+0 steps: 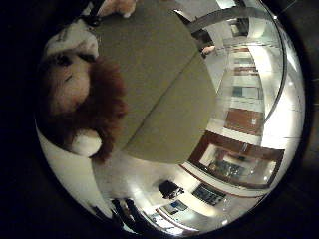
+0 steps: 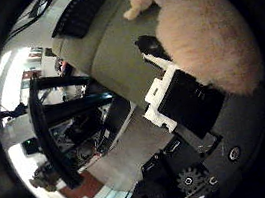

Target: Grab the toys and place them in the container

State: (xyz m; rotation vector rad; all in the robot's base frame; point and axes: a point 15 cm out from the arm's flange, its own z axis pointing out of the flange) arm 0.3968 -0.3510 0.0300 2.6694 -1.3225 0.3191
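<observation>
A fluffy brown plush lion toy with a dark reddish mane (image 1: 82,107) fills the space close against the palm of the white and black robot hand (image 2: 186,103), whose fingers curl around its fur. Below lies an olive-green table (image 1: 164,84). A small cream plush toy (image 2: 138,3) rests near the table's far edge, beside a black slatted container (image 2: 78,11).

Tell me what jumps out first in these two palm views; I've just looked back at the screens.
A plush toy with a dark reddish-brown mane fills one side of the little finger side view, close to the palm, beside the olive-green table. In the thumb side view a pale pink furry toy looms against the hand, its white and black parts pressed to the fur. Farther off on the table lie a small light plush and a black container.
</observation>
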